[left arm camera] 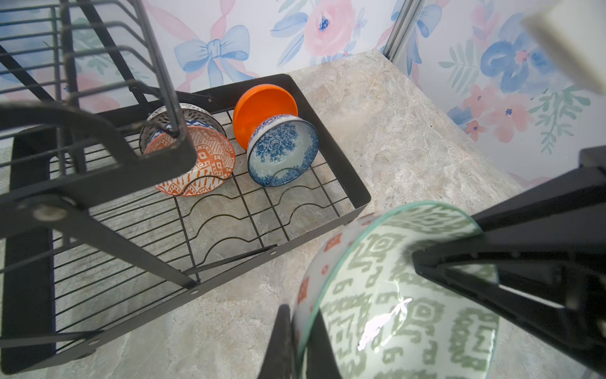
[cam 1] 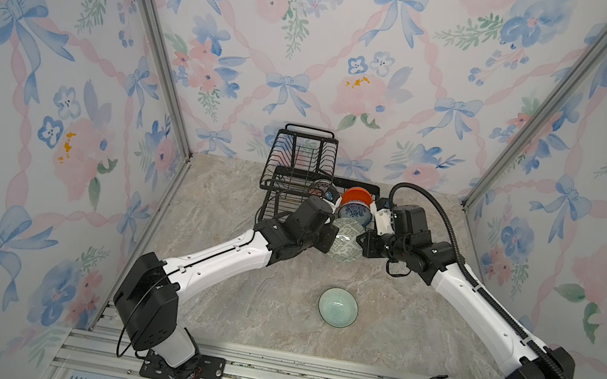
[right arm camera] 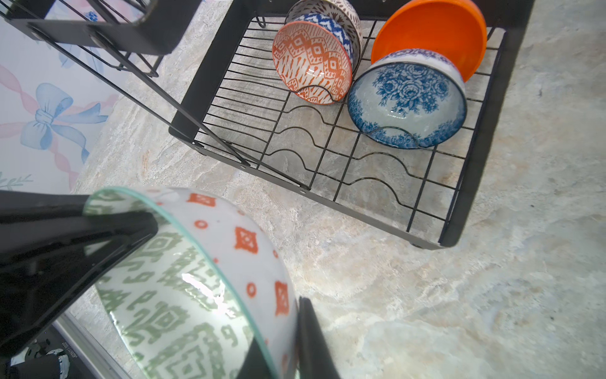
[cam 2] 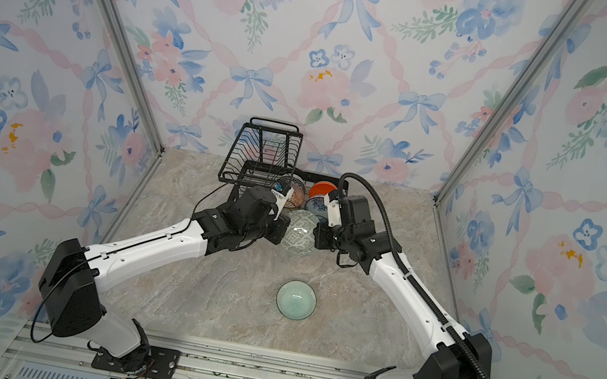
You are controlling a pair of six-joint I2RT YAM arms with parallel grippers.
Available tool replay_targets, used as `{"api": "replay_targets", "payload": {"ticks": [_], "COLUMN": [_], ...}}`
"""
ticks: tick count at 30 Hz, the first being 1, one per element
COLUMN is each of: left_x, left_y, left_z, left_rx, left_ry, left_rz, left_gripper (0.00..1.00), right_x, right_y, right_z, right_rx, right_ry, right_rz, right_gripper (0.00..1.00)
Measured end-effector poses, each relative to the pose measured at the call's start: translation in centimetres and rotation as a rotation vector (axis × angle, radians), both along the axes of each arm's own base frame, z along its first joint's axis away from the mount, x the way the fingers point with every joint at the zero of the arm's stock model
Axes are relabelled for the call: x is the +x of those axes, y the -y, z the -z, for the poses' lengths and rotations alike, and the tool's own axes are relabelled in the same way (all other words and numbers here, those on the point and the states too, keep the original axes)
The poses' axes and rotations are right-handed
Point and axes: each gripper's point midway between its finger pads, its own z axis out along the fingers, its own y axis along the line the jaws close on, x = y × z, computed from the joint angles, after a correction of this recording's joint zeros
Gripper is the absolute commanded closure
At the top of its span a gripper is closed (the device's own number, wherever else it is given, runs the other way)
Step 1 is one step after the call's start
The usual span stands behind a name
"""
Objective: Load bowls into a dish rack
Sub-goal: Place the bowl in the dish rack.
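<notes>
Left tool (cam 2: 284,232) and right tool (cam 2: 315,237) grip one bowl (cam 2: 299,233) (green-patterned).

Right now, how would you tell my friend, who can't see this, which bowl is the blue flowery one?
Find the black wire dish rack at the back of the table and look in its low flat tray. On the robot's right side, the blue flowery bowl stands on edge in front of a plain orange bowl. Only it has blue roses inside.

A marbled tabletop (cam 1: 231,304) sits between floral wallpapered walls (cam 1: 20,64) joined by aluminium corner posts (cam 1: 157,34).
</notes>
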Motion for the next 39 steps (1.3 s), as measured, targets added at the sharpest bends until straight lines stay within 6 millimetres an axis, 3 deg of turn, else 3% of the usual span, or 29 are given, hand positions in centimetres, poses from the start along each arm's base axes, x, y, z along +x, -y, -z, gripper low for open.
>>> {"api": "replay_targets", "payload": {"ticks": [8,12,18,20,30,35,39], "left_x": [-0.4,-0.4,-0.6,-0.7,-1.2,-1.5,-1.4], "left_y": [0.9,0.9,0.8,0.7,-0.2,-2.6,-5.7], "left_z": [-0.5,-0.5,-1.5,-1.9,-3.4,-3.3,-1.9], "left_rx": [-0.011,-0.009,-0.025,-0.031,-0.049,-0.044,-0.032], "left_ry": [0.018,0.019,0.034,0.041,0.071,0.078,0.062], "left_rz": [0.043,0.045,0.046,0.046,0.03,-0.019,-0.093], "left_gripper": [0.53,0.28,0.13,0.03,0.02,0.02,0.02], "right_x": [-0.1,0.0,0.1,0.1,0.3,0.7,1.1], "right_y": [0.2,0.4,0.5,0.6,1.4,2.2,2.9], "right_z": [0.2,0.3,0.4,0.5,1.5,1.7,1.7], "right_rx": [-0.01,-0.014,-0.021,-0.022,-0.035,-0.052,-0.064], "right_ry": [-0.007,-0.005,-0.006,-0.008,-0.028,-0.017,-0.009], "right_rz": [0.006,0.013,0.019,0.02,0.04,0.054,0.062], "right_gripper": [1.0,1.0,1.0,1.0,1.0,1.0,1.0]}}
